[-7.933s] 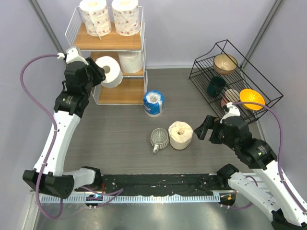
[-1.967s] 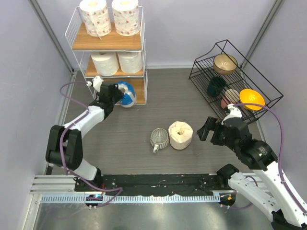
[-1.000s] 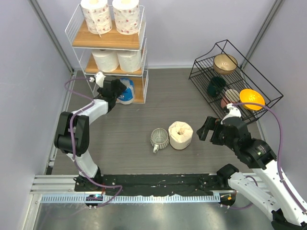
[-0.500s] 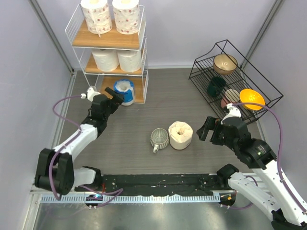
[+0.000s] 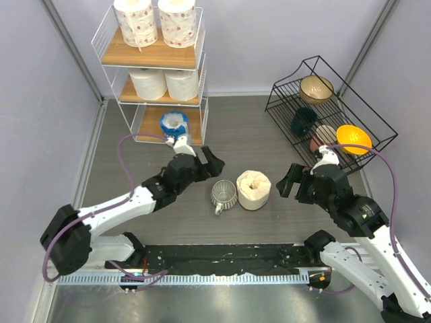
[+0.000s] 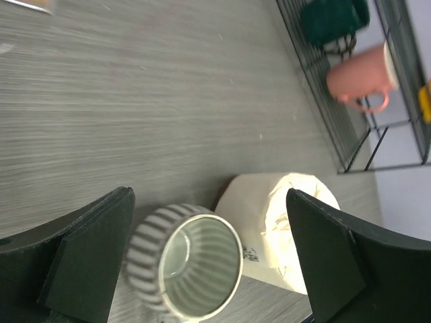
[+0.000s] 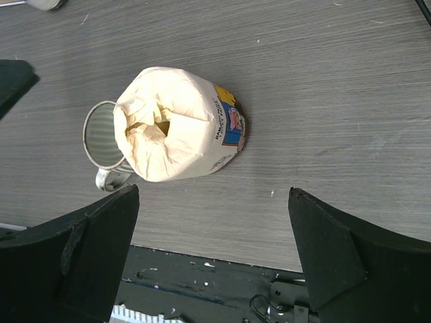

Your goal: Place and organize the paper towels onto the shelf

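Nearest me, the left gripper (image 5: 207, 161) and right gripper (image 5: 289, 182) both stood wide open and empty, either side of the glass mug (image 5: 224, 194) and cream roll (image 5: 253, 189) on the tabletop (image 5: 269, 134). Farther back, the blue roll (image 5: 174, 125) sat on the shelf's (image 5: 151, 57) bottom board (two white rolls (image 5: 148, 83) on the board above).

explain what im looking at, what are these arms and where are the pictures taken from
Two robot arms bolted at the near edge of a table, each ending in a two-finger gripper. One picture looks down from above and behind; the other two come from wrist cameras, so the black shapes are fingers. The left gripper and right gripper are open, holding nothing. On the table stand a cream paper towel roll and a glass mug, side by side. Five rolls sit on the white wire shelf, the blue-wrapped roll lowest. A black wire rack holds bowls.
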`<state>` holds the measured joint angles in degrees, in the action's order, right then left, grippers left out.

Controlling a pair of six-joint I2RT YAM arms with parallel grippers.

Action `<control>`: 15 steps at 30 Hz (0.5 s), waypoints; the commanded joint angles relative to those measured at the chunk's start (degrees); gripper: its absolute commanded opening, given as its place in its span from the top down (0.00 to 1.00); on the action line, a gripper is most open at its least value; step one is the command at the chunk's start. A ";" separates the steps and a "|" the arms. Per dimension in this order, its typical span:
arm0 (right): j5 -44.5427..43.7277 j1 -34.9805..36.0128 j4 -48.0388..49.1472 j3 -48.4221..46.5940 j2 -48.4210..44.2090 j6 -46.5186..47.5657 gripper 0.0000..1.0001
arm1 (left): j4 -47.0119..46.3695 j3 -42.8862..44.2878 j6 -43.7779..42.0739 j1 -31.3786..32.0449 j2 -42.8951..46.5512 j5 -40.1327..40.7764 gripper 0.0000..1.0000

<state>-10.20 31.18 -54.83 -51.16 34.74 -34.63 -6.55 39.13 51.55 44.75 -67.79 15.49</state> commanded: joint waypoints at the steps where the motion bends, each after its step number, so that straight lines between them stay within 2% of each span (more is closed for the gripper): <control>1: -0.79 0.29 1.74 -2.63 -1.25 -0.61 0.02 | -5.40 7.35 -6.10 3.75 -8.48 -0.62 0.00; 10: -1.93 0.29 -0.01 -3.78 -1.96 -0.88 0.02 | -4.01 20.26 -17.17 5.96 -21.93 -8.01 0.01; 15: -2.20 0.29 -0.28 -3.86 -1.87 -0.70 0.02 | -1.55 20.98 -21.83 7.28 -23.18 -12.05 0.07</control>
<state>-11.03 31.18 -55.48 -52.99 33.21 -34.87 -8.93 58.59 35.88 50.78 -90.89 7.81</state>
